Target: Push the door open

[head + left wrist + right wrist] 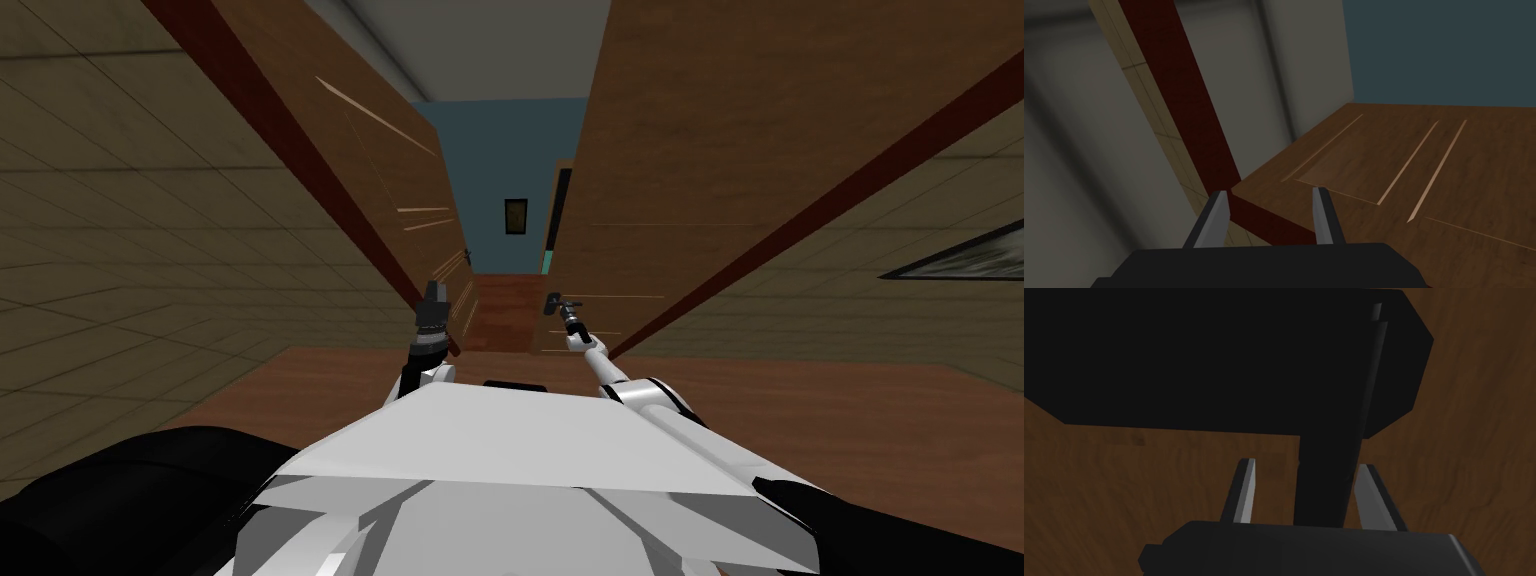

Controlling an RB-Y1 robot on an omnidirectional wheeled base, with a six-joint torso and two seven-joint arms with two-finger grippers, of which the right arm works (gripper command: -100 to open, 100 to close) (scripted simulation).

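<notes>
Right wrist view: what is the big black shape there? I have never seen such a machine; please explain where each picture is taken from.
This is a white robot with two arms, standing before a brown wooden door. The head view looks down from its head; its hands are the left gripper and the right gripper. Each wrist view comes from a camera on one hand. The big black shape is the black lever door handle: its stem stands between the right gripper's open grey fingers. The left gripper, also open, holds nothing, beside a dark red door frame and a second brown panelled door leaf.
</notes>
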